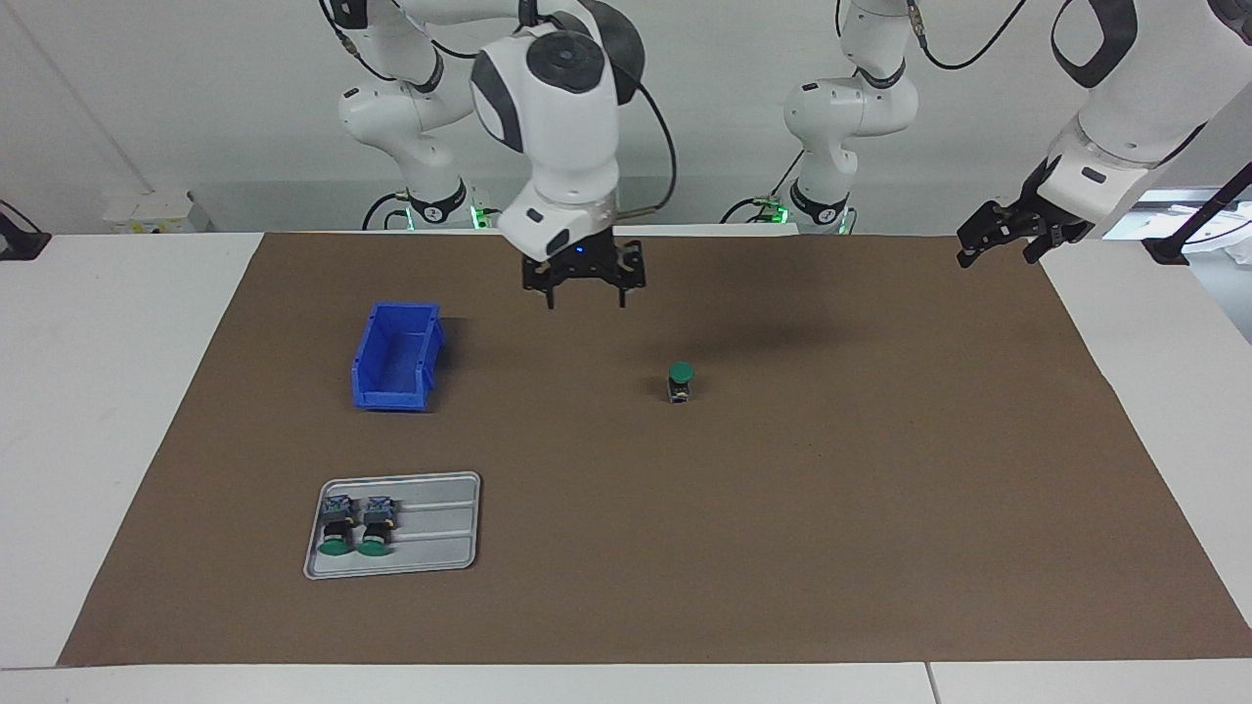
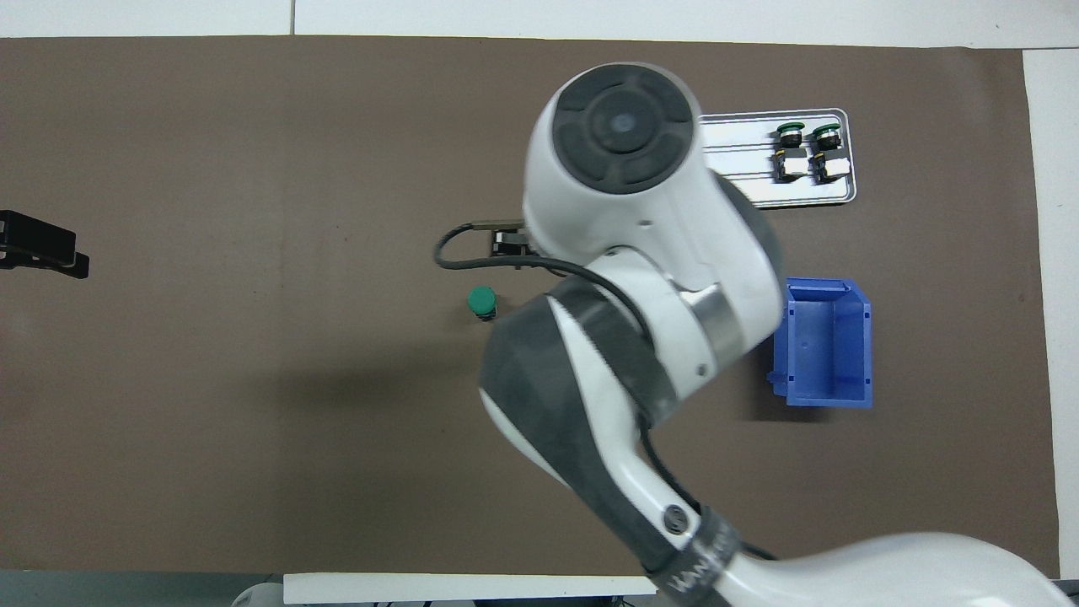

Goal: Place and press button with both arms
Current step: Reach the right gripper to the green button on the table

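The button [image 1: 681, 380] stands upright on the brown mat [image 1: 831, 508], green cap up, with nothing touching it. It also shows in the overhead view [image 2: 482, 302]. My right gripper [image 1: 585, 291] hangs open and empty above the mat, between the blue bin and the button. In the overhead view my right arm [image 2: 641, 253] hides most of that gripper. My left gripper [image 1: 1000, 252] is open and empty, raised over the mat's edge at the left arm's end; it also shows in the overhead view [image 2: 42, 250].
A blue bin [image 1: 396, 357] stands empty toward the right arm's end, also in the overhead view [image 2: 826, 341]. A grey tray [image 1: 440, 528] farther from the robots holds two more buttons [image 1: 338, 526] lying on their sides.
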### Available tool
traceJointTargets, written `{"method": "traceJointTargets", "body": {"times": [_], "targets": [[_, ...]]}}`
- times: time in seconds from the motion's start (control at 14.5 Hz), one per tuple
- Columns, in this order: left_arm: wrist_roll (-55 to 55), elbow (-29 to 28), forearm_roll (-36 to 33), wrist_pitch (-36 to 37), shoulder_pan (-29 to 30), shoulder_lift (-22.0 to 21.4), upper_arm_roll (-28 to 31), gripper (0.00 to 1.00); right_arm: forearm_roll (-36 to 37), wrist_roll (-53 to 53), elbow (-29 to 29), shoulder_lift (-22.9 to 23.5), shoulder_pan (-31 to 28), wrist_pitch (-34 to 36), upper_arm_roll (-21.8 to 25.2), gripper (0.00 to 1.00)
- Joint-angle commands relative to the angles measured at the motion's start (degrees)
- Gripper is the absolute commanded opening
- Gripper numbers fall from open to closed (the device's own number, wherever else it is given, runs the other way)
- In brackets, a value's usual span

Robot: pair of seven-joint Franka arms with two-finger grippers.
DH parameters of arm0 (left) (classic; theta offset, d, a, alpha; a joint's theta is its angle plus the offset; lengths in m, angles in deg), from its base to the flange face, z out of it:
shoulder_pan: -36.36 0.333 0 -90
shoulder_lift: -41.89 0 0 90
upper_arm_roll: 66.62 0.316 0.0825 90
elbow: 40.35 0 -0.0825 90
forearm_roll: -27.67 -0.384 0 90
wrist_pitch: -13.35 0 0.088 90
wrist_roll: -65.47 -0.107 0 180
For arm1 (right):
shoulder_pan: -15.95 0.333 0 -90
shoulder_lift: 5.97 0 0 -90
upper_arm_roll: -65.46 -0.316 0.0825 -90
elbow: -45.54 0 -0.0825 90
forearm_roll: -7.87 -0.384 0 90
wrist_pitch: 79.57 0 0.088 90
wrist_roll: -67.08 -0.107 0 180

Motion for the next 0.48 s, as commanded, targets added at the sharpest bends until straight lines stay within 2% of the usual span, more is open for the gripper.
{"method": "traceJointTargets", "body": {"times": [0.0,0.28,0.41], "targets": [[-0.71,0.05,-0.87,1.43,-0.06,-0.73,0.01,1.0,0.57,-4.33,3.31,6.94,3.11,-6.76,-0.53,1.0],[-0.8,-0.57,-0.96,2.21,-0.06,-1.34,0.0,1.0,1.18,-6.1,-4.67,8.54,4.79,-18.8,-0.53,1.0],[-0.8,-0.57,-1.05,2.57,-0.06,-1.35,0.0,1.0,3.54,-5.67,-6.71,8.8,5.32,-19.88,-0.62,1.0]]}}
